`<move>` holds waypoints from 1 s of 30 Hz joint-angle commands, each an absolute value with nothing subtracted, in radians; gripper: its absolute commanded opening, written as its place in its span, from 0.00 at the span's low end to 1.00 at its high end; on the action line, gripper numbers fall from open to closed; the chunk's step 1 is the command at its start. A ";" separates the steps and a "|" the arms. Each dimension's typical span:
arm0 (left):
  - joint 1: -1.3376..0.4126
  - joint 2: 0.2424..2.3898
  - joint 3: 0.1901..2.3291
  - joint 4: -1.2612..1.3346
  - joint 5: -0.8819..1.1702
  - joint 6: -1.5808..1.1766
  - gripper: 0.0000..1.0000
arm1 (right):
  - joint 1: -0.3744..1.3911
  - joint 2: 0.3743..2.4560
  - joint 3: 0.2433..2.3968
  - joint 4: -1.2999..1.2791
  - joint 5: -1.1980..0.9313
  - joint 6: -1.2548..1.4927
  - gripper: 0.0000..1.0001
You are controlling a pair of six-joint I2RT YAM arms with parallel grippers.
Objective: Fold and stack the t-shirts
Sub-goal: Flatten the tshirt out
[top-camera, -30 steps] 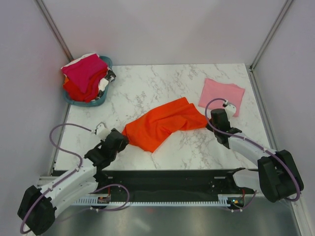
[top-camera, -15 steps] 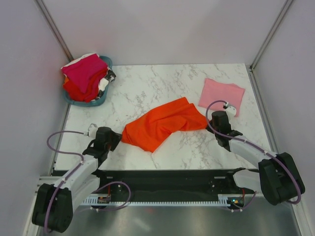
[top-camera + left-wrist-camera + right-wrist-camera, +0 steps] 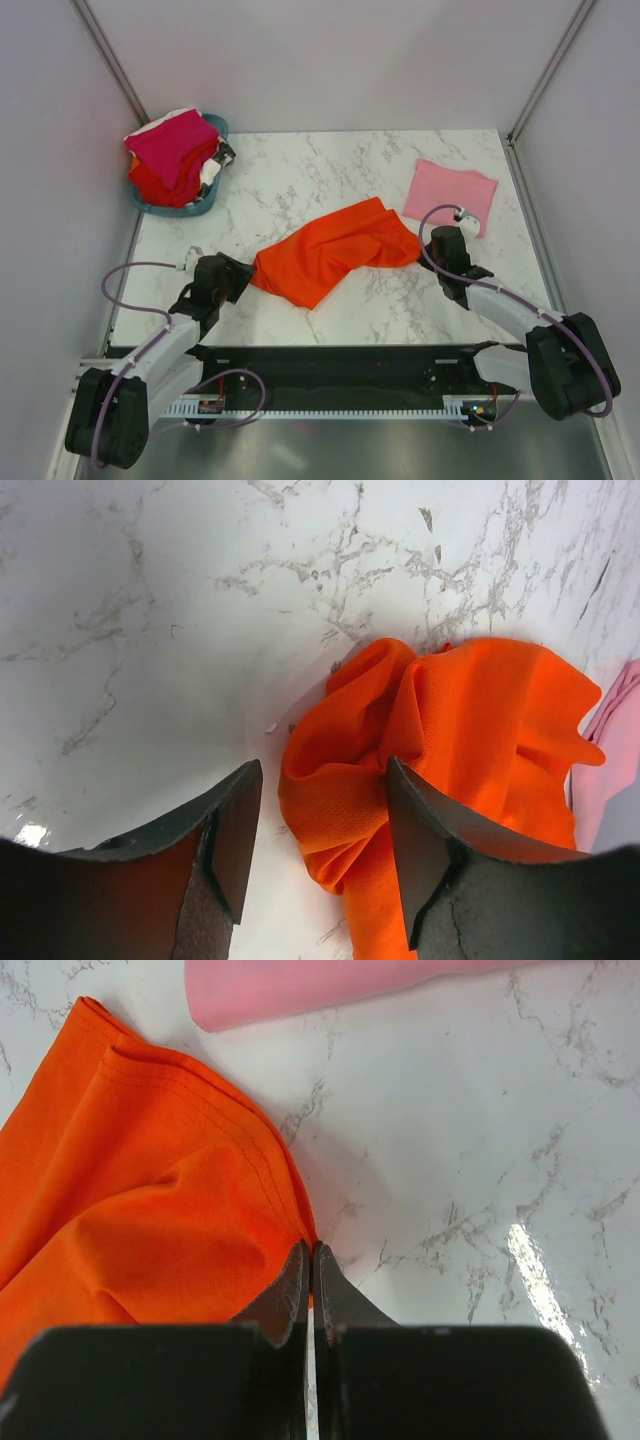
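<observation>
step: spread orange t-shirt [image 3: 335,250] | right claw [image 3: 310,1260] pinching its hem | left claw [image 3: 325,780] agape round bunched corner | tip: bite low, pull taut

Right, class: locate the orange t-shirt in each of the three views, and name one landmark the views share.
Top external: orange t-shirt lies crumpled, centre of frame.
Left wrist: right of centre, its bunched end between the open left fingers.
Right wrist: fills the left side, hem pinched by the shut right fingers.
Shared landmark: the pink t-shirt, visible in every view.
</observation>
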State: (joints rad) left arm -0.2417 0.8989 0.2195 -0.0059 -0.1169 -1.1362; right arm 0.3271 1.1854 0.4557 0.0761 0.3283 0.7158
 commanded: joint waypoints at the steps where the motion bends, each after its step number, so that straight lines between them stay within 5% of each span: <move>1: -0.238 0.871 0.203 0.028 -0.104 -1.120 0.59 | 0.325 1.172 0.448 0.126 0.308 0.735 0.00; 5: -0.238 0.799 0.184 -0.035 -0.149 -1.152 0.55 | 0.324 1.177 0.445 0.130 0.304 0.733 0.00; 14: -0.236 0.661 0.153 -0.086 -0.134 -1.178 0.68 | 0.281 1.187 0.417 0.225 0.153 0.703 0.00; 26: -0.236 0.805 0.129 0.053 -0.075 -1.186 0.66 | 0.258 1.180 0.414 0.218 0.136 0.684 0.00; 29: -0.238 0.874 0.135 0.116 -0.066 -1.181 0.51 | 0.258 1.163 0.420 0.166 0.218 0.719 0.00; 30: -0.236 0.890 0.141 0.124 -0.066 -1.178 0.36 | 0.258 1.157 0.420 0.154 0.227 0.721 0.00</move>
